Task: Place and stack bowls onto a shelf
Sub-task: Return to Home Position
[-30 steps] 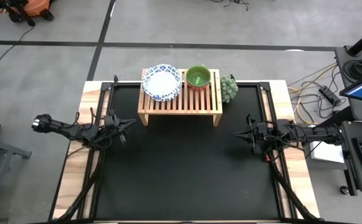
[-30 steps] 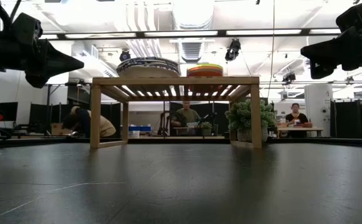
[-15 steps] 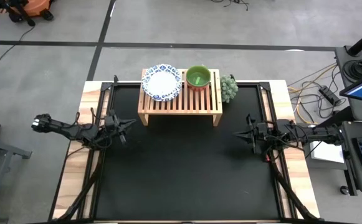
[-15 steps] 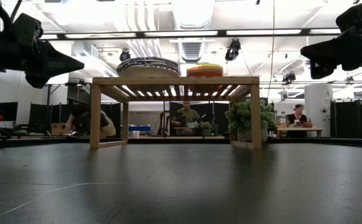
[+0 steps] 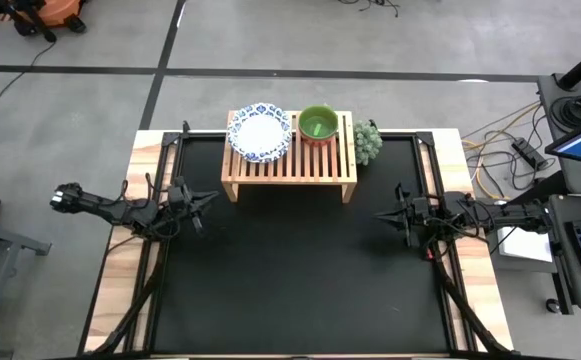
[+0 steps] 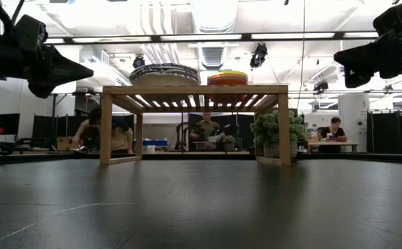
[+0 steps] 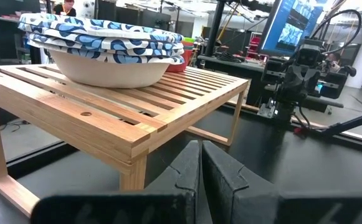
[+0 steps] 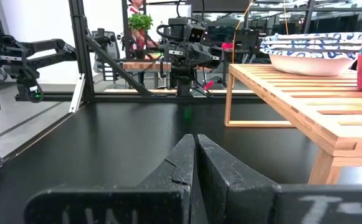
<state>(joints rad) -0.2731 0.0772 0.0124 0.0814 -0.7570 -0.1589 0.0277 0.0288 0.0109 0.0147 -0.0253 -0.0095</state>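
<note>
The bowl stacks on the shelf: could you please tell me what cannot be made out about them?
- High view: the green bowl hides whatever sits under it; the top patterned bowl hides those beneath.
- Low view: the coloured stack shows only thin rim bands above the shelf, too thin to count.
- Right wrist view: the picture's edge cuts that stack off.
</note>
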